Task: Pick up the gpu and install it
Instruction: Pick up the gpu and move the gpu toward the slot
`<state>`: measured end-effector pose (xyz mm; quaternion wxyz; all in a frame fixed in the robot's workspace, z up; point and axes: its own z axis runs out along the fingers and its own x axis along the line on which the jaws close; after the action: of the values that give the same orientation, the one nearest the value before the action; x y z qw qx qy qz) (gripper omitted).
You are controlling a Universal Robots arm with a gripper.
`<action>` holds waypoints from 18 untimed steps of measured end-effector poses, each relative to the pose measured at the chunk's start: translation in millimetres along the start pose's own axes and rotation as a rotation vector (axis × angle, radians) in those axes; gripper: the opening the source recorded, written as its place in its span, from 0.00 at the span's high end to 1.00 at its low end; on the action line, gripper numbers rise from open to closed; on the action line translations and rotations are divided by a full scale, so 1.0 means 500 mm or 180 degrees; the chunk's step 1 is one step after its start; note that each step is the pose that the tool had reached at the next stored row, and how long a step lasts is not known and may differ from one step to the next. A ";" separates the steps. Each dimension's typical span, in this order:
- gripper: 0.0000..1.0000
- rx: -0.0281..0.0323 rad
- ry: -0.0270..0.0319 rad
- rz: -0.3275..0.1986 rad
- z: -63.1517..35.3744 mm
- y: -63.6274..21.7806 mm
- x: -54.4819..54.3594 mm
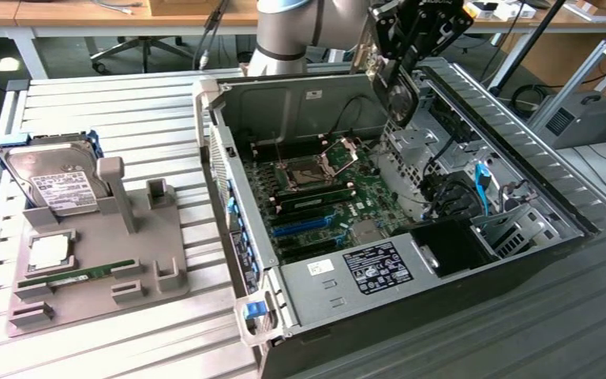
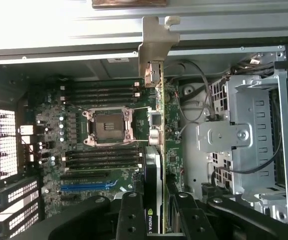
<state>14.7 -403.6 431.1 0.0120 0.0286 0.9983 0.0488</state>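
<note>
My gripper (image 1: 410, 38) is shut on the gpu (image 1: 394, 85) and holds it upright over the back of the open computer case (image 1: 555, 197), above the motherboard (image 1: 314, 189). The card's black cooler faces the exterior view's left. In the wrist view I see the gpu (image 2: 155, 165) edge-on between the black fingers (image 2: 131, 215), its silver end bracket (image 2: 153, 47) pointing at the case's rear wall. The card hangs clear of the board, over the strip between the processor socket (image 2: 109, 127) and the drive cage (image 2: 243, 135). The blue expansion slot (image 2: 86, 187) lies off to one side.
A grey fixture plate (image 1: 155, 260) at the exterior view's left carries a silver hard drive (image 1: 56, 178), a processor chip (image 1: 48, 251) and a green memory stick (image 1: 76, 274). Cables (image 2: 203, 100) run beside the drive cage. The case walls stand close around the card.
</note>
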 end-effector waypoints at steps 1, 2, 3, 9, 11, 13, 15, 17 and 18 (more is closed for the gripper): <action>0.73 0.0000 0.0000 -0.0001 0.000 0.001 -0.006; 0.73 0.0000 0.0000 -0.0001 0.000 0.001 -0.006; 0.73 0.0000 0.0000 -0.0001 0.000 0.001 -0.006; 0.73 -0.0002 0.0006 -0.0061 0.001 0.003 -0.019; 0.73 -0.0002 0.0008 -0.0076 0.001 0.004 -0.023; 0.73 -0.0002 0.0008 -0.0078 0.002 0.004 -0.039; 0.73 -0.0002 0.0008 -0.0078 0.002 0.005 -0.051; 0.73 -0.0002 0.0009 -0.0078 0.002 0.003 -0.056; 0.73 -0.0002 0.0010 -0.0078 0.002 -0.001 -0.062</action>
<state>45.4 -405.9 430.9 0.0111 0.0163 0.9986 0.0490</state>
